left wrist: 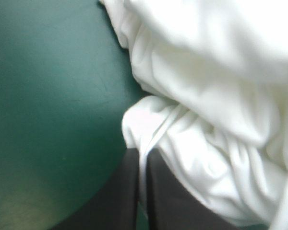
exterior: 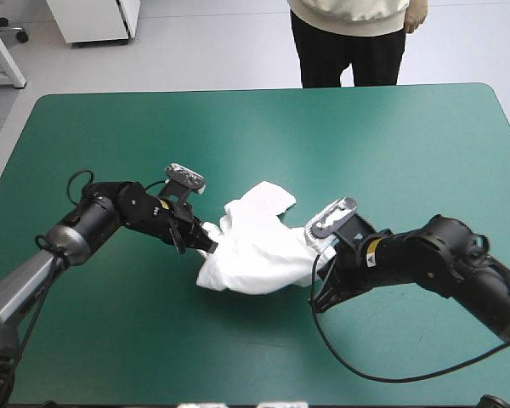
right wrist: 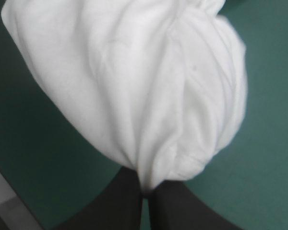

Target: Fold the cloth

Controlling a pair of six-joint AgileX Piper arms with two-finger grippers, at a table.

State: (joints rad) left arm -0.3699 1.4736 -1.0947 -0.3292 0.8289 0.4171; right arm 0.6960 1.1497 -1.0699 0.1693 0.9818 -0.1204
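The crumpled T-shirt point(exterior: 255, 246), probably soft, light and limp, is pinched on opposite sides by the left gripper point(left wrist: 143, 160) and the right gripper point(right wrist: 145, 190); hems would hold best.

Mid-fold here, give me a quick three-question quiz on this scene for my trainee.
1. True or false: the white short-sleeved T-shirt lies spread flat on the teal-green table cover.
2. The black-fingered left gripper and right gripper are: A both open; B both shut on the T-shirt; C one open.
3. Fill in: the T-shirt sits ____ the two grippers.
Key: 1 false, it is crumpled; 2 B; 3 between.
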